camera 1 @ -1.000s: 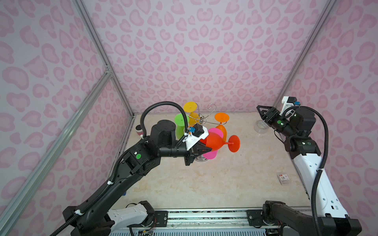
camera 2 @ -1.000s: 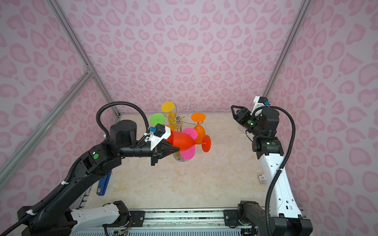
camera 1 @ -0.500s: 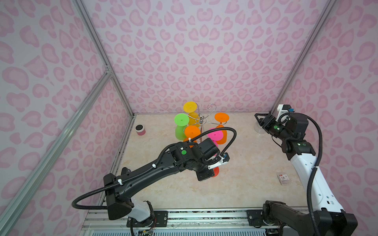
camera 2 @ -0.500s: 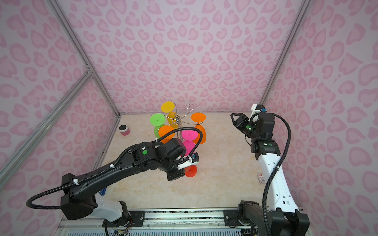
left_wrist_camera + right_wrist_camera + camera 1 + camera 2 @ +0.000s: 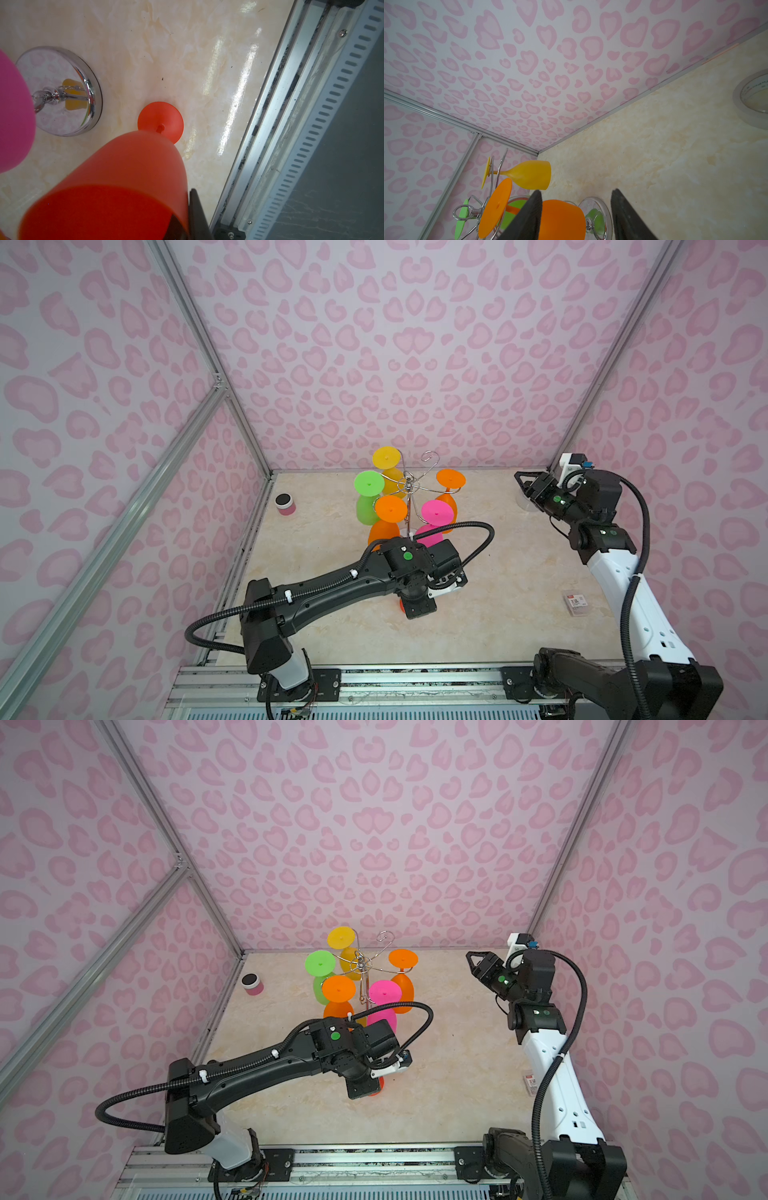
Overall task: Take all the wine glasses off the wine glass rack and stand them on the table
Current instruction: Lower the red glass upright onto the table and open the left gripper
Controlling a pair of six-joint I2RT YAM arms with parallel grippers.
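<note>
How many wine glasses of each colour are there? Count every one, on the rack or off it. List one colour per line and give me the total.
yellow glass: 1
green glass: 1
orange glasses: 2
pink glass: 1
red glass: 1
Total: 6

We see left gripper (image 5: 419,608) low over table (image 5: 498,614), red glass (image 5: 401,605) edge peeking beside it, near rack (image 5: 409,497) w/ five hanging glasses (image 5: 436,512).

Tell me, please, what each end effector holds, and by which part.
The left end effector holds the red wine glass by its bowl, near the rim. The right end effector holds nothing.
</note>
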